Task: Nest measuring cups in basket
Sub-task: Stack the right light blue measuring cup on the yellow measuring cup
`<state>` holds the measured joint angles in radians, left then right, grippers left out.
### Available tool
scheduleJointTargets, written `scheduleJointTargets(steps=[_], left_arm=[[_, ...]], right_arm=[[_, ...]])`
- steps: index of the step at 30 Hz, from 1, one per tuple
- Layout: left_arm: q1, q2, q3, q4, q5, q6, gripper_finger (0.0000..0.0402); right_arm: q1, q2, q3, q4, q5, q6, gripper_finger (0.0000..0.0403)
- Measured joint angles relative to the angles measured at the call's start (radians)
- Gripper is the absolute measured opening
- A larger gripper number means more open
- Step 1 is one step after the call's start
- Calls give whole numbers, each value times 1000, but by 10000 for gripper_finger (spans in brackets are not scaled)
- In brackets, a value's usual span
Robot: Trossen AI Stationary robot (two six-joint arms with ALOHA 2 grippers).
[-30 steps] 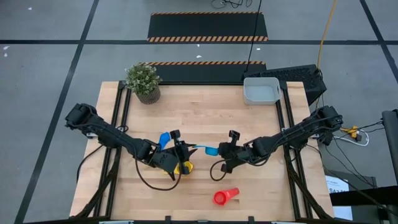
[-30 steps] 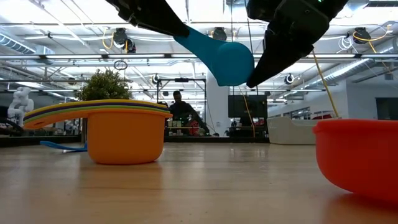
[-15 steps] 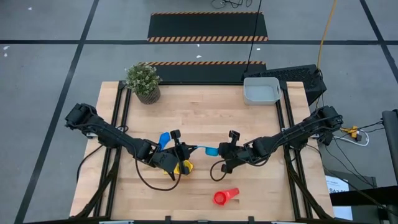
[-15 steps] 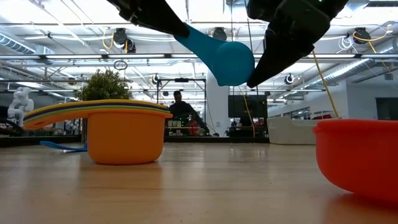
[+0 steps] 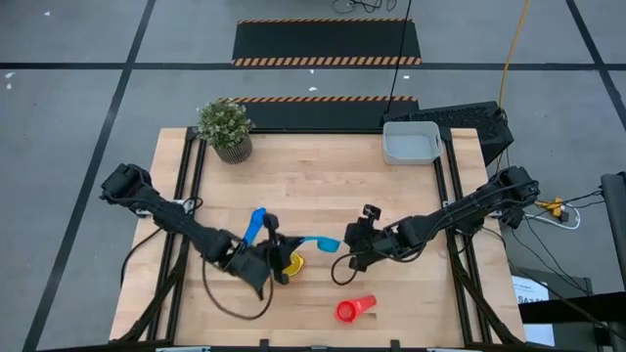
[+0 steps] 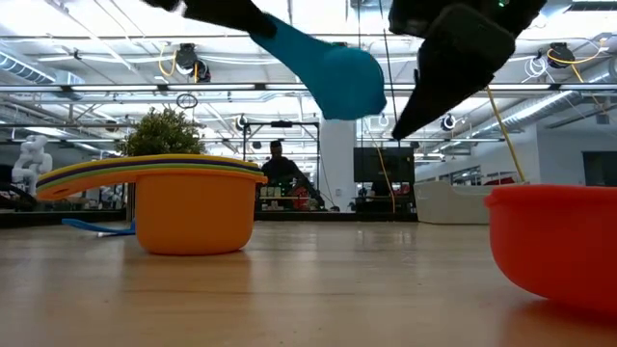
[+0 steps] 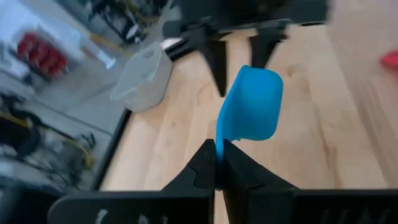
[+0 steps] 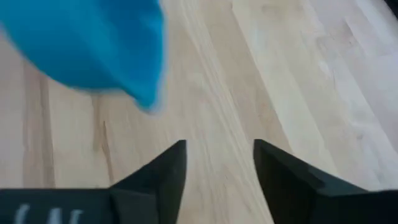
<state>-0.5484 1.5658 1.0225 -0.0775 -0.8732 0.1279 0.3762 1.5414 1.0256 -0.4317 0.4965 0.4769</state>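
We judge this an open-plan robotics lab: grey floor with hazard-striped mats point(image 5: 327, 59), exposed ceiling trusses point(image 6: 116, 89) and hanging cables, monitors, a white robot figure point(image 6: 32, 159), and a person point(image 6: 277, 166) at distant workstations.

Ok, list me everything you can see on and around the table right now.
Light blue cup: one, in the air mid-table, held by its handle.
Nested cup stack: one, orange outermost with yellow on top, front left of centre.
Blue cup: one, lying behind the stack.
Red cup: one, upright near the front edge.
Basket: one, light grey, back right corner.
Potted plant: one, green, back left.
Left gripper: shut on the light blue cup's handle.
Right gripper: open, just right of that cup.
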Motion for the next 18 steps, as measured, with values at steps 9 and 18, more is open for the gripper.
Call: scheduleJointTargets(steps=[9,18], left_arm=[[-160,-1,0,-41,-97,181,7],[-304,-1,0,-234,-261,68,6]], right_arm=[[20,0,0,-156,0,125,216],[25,0,0,-141,0,225,213]])
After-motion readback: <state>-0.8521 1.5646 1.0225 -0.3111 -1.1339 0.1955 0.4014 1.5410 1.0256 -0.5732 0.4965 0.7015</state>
